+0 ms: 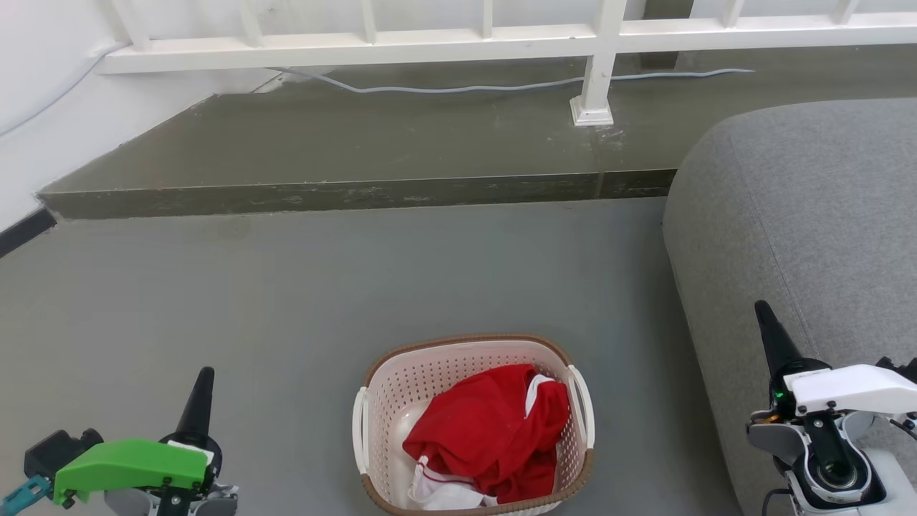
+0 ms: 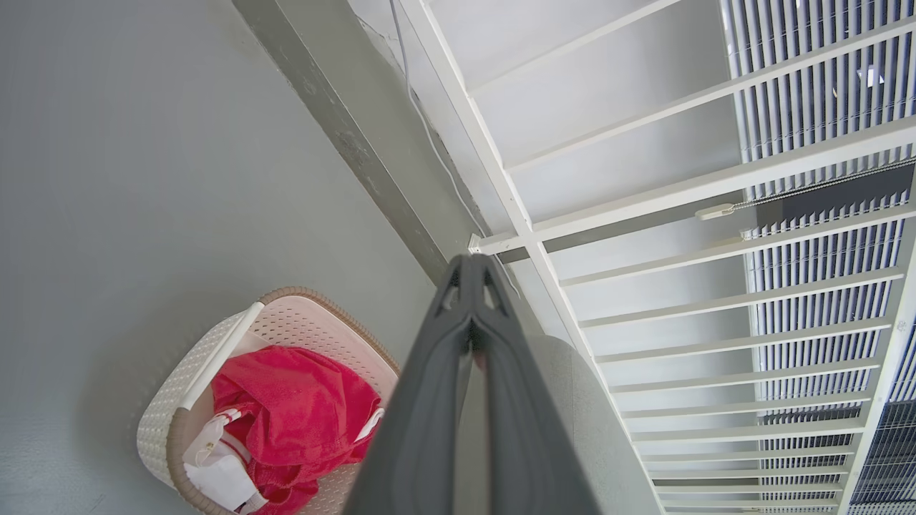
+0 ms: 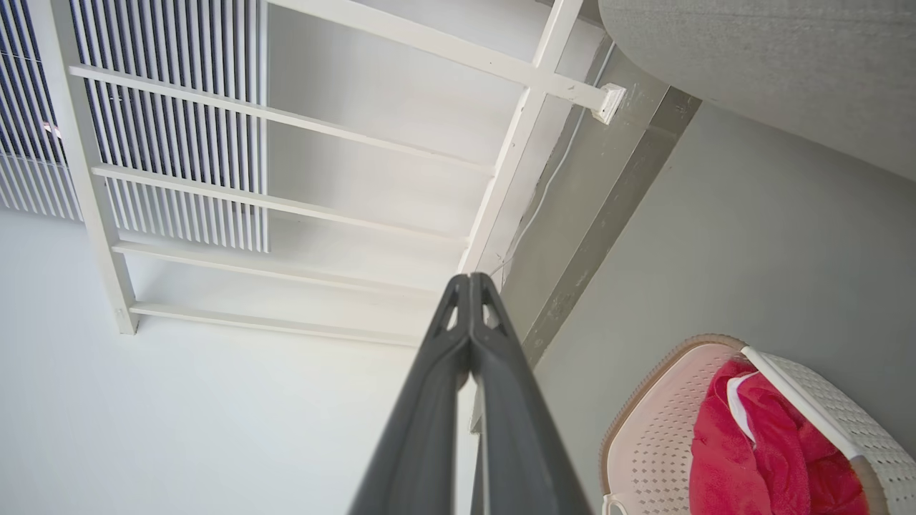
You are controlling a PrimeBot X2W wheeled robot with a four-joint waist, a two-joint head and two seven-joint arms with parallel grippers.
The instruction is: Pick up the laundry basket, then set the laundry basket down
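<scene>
The laundry basket [image 1: 380, 401] stands on the grey floor at the bottom centre of the head view, cream-white and perforated, with a brown rim band and a white handle on each side. Red and white clothes lie inside it. My left gripper [image 1: 203, 380] is well to its left, fingers together and pointing up, holding nothing. My right gripper [image 1: 765, 315] is off to its right, in front of the sofa, also shut and empty. The left wrist view has the laundry basket [image 2: 172, 400] at lower left beside the shut left gripper [image 2: 469, 268]. In the right wrist view the laundry basket [image 3: 851, 415] sits at lower right of the shut right gripper [image 3: 469, 282].
A grey sofa [image 1: 809, 215] fills the right side, close to the basket. Beyond the floor rises a dark step [image 1: 358, 190] with a white railing [image 1: 594, 72] and a grey cable [image 1: 458, 87] on it. A white wall [image 1: 43, 107] closes the left.
</scene>
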